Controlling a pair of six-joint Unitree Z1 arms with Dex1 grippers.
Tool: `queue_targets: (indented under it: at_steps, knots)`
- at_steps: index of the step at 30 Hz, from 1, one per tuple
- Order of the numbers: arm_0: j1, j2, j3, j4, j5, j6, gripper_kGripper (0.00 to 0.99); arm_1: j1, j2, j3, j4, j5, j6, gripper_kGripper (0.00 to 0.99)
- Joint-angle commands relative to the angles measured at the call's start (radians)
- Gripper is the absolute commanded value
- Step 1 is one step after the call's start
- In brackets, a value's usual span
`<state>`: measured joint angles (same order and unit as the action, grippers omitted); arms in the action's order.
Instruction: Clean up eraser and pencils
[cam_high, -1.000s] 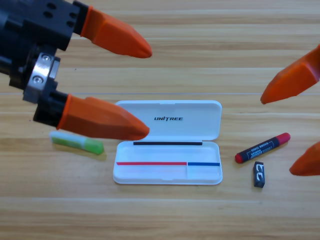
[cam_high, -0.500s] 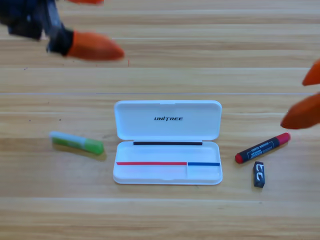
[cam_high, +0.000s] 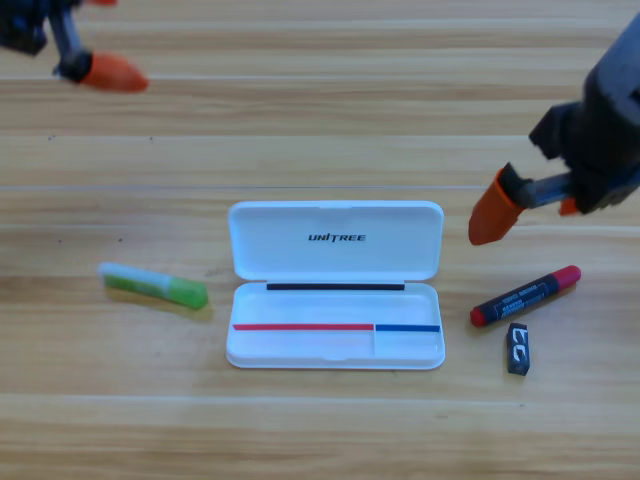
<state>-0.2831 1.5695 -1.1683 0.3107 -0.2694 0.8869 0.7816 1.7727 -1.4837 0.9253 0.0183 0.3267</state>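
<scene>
right fingers (cam_high: 492, 222) came down above black pen (cam_high: 526, 295) & eraser (cam_high: 517, 349).

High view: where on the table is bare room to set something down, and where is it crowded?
Bare wood lies along the bottom edge below the white case, and between the green pencil and the left gripper. It is crowded right of the case: black-and-red pen, eraser, right gripper above them.

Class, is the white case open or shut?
Open: the white case has its lid folded back flat, showing the inside of the tray.
</scene>
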Motion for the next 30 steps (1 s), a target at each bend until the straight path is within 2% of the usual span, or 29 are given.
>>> queue_targets:
  at_steps: [1,5,8,11,15,19,22,25,30]
  knots:
    - [0.074,0.156,0.035,0.047,-0.047,0.254,0.891,-0.018,0.136,0.056,0.012,-0.096,0.157,0.982]
    - [0.090,0.214,0.044,0.093,-0.082,0.415,0.891,-0.018,0.169,0.077,0.012,-0.153,0.236,0.985]
    - [0.101,0.222,0.079,0.094,-0.103,0.523,0.891,-0.018,0.200,0.100,0.012,-0.138,0.308,0.985]
    - [0.116,0.239,0.099,0.094,-0.111,0.609,0.891,-0.015,0.226,0.108,0.010,-0.086,0.353,0.982]
    - [0.136,0.248,0.148,0.094,-0.122,0.708,0.891,-0.001,0.244,0.106,0.010,-0.073,0.400,0.982]
    - [0.163,0.254,0.171,0.100,-0.139,0.777,0.891,0.005,0.263,0.117,0.010,-0.026,0.433,0.982]
    - [0.165,0.279,0.138,0.182,-0.122,0.860,0.891,0.008,0.283,0.118,0.007,-0.008,0.434,0.965]
    - [0.145,0.319,0.045,0.289,-0.036,0.882,0.890,0.011,0.301,0.118,-0.003,-0.001,0.436,0.923]
    - [0.062,0.360,-0.140,0.490,0.085,0.811,0.890,0.011,0.324,0.129,-0.026,-0.009,0.448,0.922]
